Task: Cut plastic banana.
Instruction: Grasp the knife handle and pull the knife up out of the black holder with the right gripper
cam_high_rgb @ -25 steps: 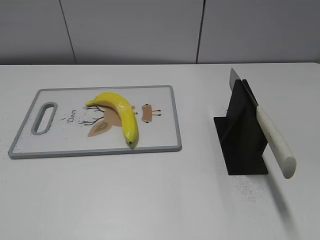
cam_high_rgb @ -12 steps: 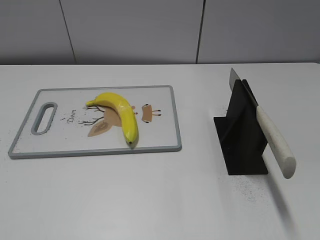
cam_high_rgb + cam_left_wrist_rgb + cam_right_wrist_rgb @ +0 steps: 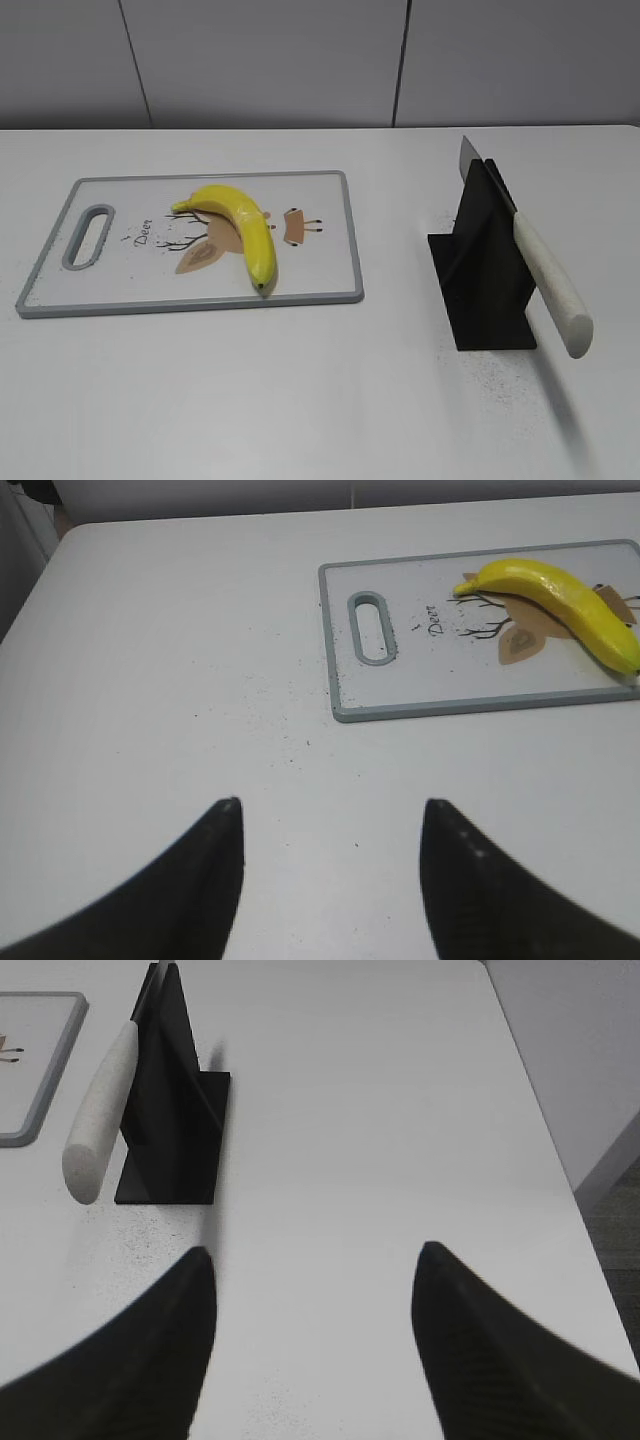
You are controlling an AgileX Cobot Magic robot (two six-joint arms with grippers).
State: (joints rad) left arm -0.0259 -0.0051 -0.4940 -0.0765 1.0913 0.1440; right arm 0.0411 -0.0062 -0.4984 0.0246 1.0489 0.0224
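The plastic banana (image 3: 243, 226) is glossy yellow and curved. It lies on a white cutting board with a grey rim (image 3: 340, 235), left of centre. It also shows in the left wrist view (image 3: 565, 600) on the board (image 3: 340, 640). A knife with a white handle (image 3: 548, 288) rests slanted in a black stand (image 3: 485, 270) on the right; the right wrist view shows the handle (image 3: 100, 1110) and the stand (image 3: 175, 1100). My left gripper (image 3: 330, 810) is open and empty, above bare table short of the board. My right gripper (image 3: 315, 1255) is open and empty, right of the stand. Neither gripper shows in the exterior view.
The white table (image 3: 300, 400) carries dark specks near the stand and in front of the board. A grey wall (image 3: 260, 60) stands behind. The table's right edge (image 3: 555, 1150) drops to the floor beside my right gripper.
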